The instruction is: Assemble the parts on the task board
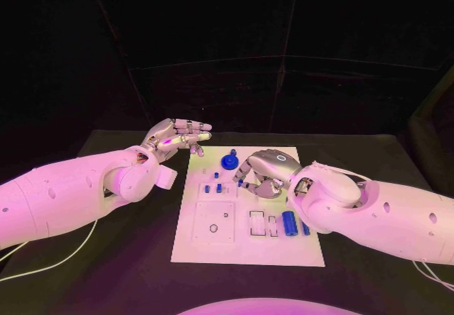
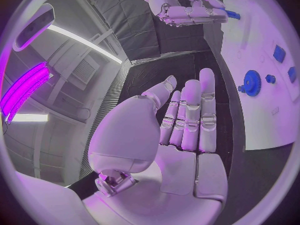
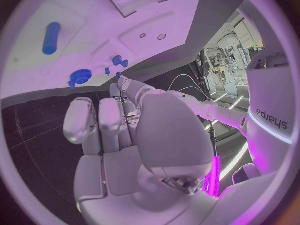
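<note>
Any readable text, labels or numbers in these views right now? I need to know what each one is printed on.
"ed.eys": as it reads, possibly cut off, on the white arm in the right wrist view.
Task board and blue parts: no readable print.
Left hand and right hand: no readable markings.

From my remote seat I count one white task board (image 1: 248, 252) on the black counter (image 1: 123, 275). On the board I see one blue gear (image 1: 229, 161), one blue cylinder (image 1: 289, 224) and several small blue parts, too small to count surely.
</note>
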Controlling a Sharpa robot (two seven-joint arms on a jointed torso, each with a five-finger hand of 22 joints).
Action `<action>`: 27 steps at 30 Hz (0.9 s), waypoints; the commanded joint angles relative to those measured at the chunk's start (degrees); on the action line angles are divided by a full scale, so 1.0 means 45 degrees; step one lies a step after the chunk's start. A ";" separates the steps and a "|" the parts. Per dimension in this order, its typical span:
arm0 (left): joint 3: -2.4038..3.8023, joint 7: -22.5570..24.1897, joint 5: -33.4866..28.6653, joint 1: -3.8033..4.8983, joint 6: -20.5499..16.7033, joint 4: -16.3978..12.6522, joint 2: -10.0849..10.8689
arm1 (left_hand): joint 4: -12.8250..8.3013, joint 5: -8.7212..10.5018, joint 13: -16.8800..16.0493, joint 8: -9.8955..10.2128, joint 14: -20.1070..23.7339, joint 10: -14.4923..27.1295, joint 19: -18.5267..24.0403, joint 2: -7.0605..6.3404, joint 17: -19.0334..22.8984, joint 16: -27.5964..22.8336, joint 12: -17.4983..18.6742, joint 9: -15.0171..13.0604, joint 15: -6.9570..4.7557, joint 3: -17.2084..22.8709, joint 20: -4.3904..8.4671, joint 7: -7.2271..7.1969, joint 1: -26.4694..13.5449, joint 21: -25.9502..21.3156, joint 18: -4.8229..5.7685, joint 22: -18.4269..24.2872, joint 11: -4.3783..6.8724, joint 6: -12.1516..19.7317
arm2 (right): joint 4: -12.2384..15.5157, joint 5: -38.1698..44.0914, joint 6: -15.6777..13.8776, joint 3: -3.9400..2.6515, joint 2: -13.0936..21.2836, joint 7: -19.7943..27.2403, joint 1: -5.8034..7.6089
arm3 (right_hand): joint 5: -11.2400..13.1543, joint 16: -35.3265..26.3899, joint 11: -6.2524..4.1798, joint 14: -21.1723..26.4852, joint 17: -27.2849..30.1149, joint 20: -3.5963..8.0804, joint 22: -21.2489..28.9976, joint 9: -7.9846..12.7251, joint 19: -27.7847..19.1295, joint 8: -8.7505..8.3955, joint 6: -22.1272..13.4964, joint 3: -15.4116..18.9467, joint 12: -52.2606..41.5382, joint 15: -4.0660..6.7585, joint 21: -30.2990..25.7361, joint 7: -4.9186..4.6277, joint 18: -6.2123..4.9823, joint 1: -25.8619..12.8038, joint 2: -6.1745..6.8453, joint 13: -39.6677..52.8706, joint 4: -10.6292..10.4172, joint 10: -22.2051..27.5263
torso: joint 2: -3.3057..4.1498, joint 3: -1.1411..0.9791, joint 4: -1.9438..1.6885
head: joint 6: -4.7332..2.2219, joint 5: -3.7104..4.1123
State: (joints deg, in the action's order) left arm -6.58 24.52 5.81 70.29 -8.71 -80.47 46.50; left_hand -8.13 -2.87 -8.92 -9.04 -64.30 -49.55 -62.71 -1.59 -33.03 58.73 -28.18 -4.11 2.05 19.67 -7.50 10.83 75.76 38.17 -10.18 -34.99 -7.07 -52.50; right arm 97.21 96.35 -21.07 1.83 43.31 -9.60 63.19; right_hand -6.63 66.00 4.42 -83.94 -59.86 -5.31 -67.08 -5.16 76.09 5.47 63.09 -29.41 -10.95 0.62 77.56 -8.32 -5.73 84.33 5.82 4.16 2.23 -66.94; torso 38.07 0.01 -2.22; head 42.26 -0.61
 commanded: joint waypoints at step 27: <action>0.0016 0.0178 -0.0059 0.0027 0.0138 0.0048 -0.0268 | -0.0040 0.0018 -0.0023 -0.0003 0.0051 0.0155 0.0006 0.0030 0.0034 -0.0016 -0.0092 0.0002 0.0032 -0.0096 -0.0053 -0.0048 -0.0125 -0.0087 -0.0058 0.0031 0.0001 0.0075 | -0.0980 0.0349 0.1579 0.0034 -0.1458 0.0373 -0.0928 | -0.0048 0.0095 0.0038 -0.0292 -0.0020 -0.0079 0.0014 0.0019 0.0033 -0.0073 -0.0035 -0.0121 0.0070 -0.0054 0.0040 -0.0080 0.0154 -0.0141 -0.0028 -0.0005 0.0017 -0.0016 | -0.0009 -0.0016 0.0036 | 0.0292 -0.0506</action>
State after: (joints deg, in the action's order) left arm -6.57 24.52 5.79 70.32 -8.67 -80.23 45.37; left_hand -8.29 -2.87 -8.97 -9.05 -64.30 -49.13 -62.72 -1.59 -32.92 58.73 -28.39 -4.12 2.05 19.52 -7.50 10.83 75.76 38.17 -10.18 -34.95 -7.06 -52.50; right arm 92.80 97.16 -15.93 1.98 36.82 -8.36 58.95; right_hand -6.63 66.21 4.43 -83.94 -59.90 -5.31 -67.07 -5.17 76.09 5.47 63.10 -29.55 -10.73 0.62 77.55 -8.32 -5.76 84.27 5.89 4.04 2.40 -66.92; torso 38.10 -0.10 -2.08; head 43.54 -2.87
